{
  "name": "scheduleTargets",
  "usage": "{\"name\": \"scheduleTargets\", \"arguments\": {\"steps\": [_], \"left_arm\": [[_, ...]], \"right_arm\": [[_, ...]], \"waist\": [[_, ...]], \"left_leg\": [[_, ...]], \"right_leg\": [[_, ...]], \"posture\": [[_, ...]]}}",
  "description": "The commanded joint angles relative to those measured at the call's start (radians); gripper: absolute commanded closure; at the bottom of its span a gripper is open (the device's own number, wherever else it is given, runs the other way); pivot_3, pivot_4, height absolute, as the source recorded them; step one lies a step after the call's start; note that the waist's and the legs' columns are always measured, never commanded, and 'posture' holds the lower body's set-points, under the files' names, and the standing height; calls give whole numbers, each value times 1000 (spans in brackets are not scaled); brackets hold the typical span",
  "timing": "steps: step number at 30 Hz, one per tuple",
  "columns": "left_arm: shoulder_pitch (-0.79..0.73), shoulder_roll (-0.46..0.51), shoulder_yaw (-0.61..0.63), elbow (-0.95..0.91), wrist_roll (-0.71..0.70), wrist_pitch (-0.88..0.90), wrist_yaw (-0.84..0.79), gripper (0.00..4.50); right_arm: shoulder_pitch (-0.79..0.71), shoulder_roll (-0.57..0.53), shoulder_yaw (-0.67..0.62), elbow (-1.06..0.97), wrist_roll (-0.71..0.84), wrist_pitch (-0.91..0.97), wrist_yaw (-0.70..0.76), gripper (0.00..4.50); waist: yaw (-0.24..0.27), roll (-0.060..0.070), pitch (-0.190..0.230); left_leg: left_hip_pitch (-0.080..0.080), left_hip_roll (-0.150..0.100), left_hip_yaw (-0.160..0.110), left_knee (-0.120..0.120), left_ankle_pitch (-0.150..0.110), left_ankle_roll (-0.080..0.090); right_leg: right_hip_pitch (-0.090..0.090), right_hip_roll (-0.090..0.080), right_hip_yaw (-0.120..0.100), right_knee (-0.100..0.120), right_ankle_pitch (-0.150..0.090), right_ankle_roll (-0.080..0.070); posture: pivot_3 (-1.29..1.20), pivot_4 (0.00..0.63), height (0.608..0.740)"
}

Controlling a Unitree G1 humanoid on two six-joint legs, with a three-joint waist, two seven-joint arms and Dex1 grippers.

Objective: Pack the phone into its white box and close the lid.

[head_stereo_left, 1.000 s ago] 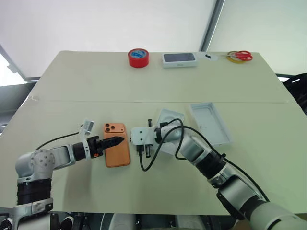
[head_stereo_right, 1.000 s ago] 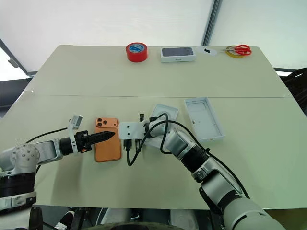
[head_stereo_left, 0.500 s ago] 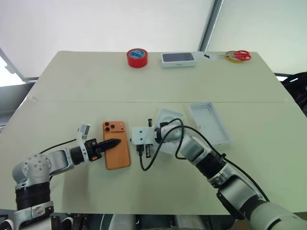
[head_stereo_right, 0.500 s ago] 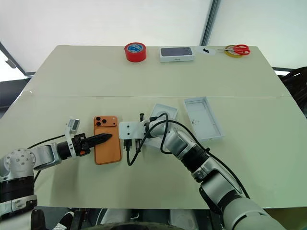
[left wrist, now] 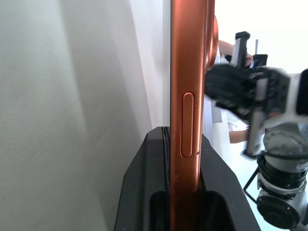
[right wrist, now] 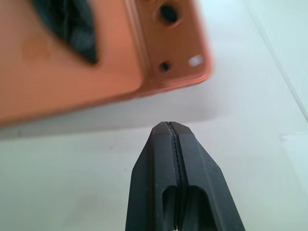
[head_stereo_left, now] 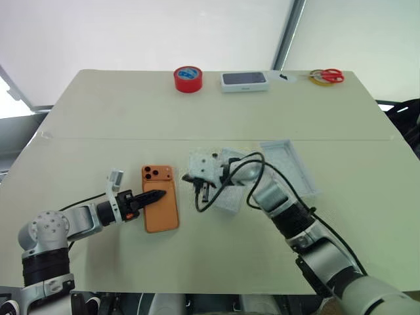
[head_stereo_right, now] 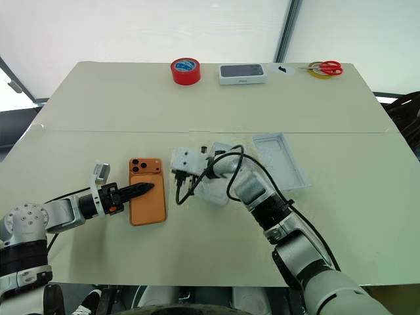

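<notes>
Orange and face down, the phone point(head_stereo_left: 161, 207) lies on the near left part of the cream table point(head_stereo_left: 118, 111), its lens cluster at the far corner. The left gripper point(head_stereo_left: 159, 195) reaches in from the left with its two black fingers point(left wrist: 163, 192) pinched on the phone's long edge, one finger above the back and one at the underside. Just right of the phone hangs the right gripper point(right wrist: 172, 139), fingers pressed together on nothing, pointing toward the phone's camera end. Beneath and behind that wrist sits a white box point(head_stereo_left: 226, 197), mostly hidden by the arm and its cable, so I cannot tell whether it is touched. Farther right lies the lid point(head_stereo_left: 292, 164), open side up, apparently apart from the box. Along the far edge stand a red tape roll point(head_stereo_left: 188, 79), a closed white box with a dark top point(head_stereo_left: 244, 81) and red-handled scissors point(head_stereo_left: 328, 77) on a yellowish ring.
</notes>
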Motion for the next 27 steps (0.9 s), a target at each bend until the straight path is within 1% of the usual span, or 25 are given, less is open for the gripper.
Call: {"name": "scheduleTargets", "arguments": {"steps": [1, 3, 4, 5, 7, 10, 13, 16, 19, 22, 27], "left_arm": [[-13, -18, 52, 18, -23, -1, 42, 4500], [-16, -32, 71, 11, -40, -11, 52, 4500], [-14, -38, 74, 0, -41, -26, 55, 4500], [-8, -46, 75, -16, -30, -63, 58, 4500], [6, -46, 63, -33, -24, -86, 53, 4500], [25, -41, 40, -39, -12, -102, 56, 4500], [30, -41, 25, -33, -8, -114, 56, 4500], [26, -39, 12, -33, -8, -123, 49, 4500], [7, -39, 10, -26, -23, -110, 56, 4500], [-2, -34, -6, -28, -27, -103, 48, 4500], [-4, -25, -11, -25, -30, -104, 41, 4500]], "right_arm": [[1, -24, -92, -135, 174, 82, 106, 3595], [35, -88, -87, -192, 179, 55, 146, 2664], [52, -120, -82, -214, 175, 39, 156, 2029], [74, -152, -88, -237, 178, 17, 165, 1607], [137, -231, -105, -311, 216, 16, 212, 1607], [223, -336, -92, -356, 178, -69, 230, 1607], [306, -389, -105, -389, 193, -108, 227, 1607], [344, -409, -97, -389, 158, -165, 199, 1607], [359, -400, -98, -398, 160, -161, 175, 1607], [368, -401, -77, -397, 142, -170, 162, 2401], [368, -396, -61, -382, 127, -172, 144, 2401]], "waist": [[1, 0, 0], [4, 0, 0], [6, 0, 0], [6, 0, 0], [8, -1, 1], [7, -1, 1], [8, -1, 1], [11, -1, 1], [21, -1, 1], [26, -1, 1], [26, -2, 2]], "left_leg": [[0, 0, 0, 0, -1, 1], [0, 0, 0, 0, -3, 5], [0, 0, 0, 0, -3, 5], [0, 0, 0, 0, -3, 5], [0, 0, 0, 0, -3, 5], [-1, 0, 0, 0, -3, 5], [0, 0, 0, -1, -3, 5], [0, 0, 0, 0, -3, 5], [0, 0, 0, 0, -3, 5], [-1, 0, 0, 0, -3, 5], [-1, 0, 0, 0, -3, 6]], "right_leg": [[0, 0, 0, 0, 0, 0], [0, 0, 0, 0, 0, 0], [0, 0, 0, 0, 0, 0], [0, -1, 0, -1, 0, 0], [0, -1, 0, -1, 0, 0], [0, -1, 0, -1, 0, 0], [0, -1, 0, -2, 0, 0], [0, -1, 0, -2, 0, 0], [0, -1, 0, -2, 0, 0], [0, -1, 0, -2, 0, 0], [1, -1, 0, -2, 0, 0]], "posture": [[0, 150, 740], [0, 150, 740], [0, 150, 740], [0, 150, 740], [0, 150, 740], [0, 150, 740], [0, 150, 740], [0, 150, 740], [0, 150, 740], [0, 150, 740], [0, 150, 740]]}}
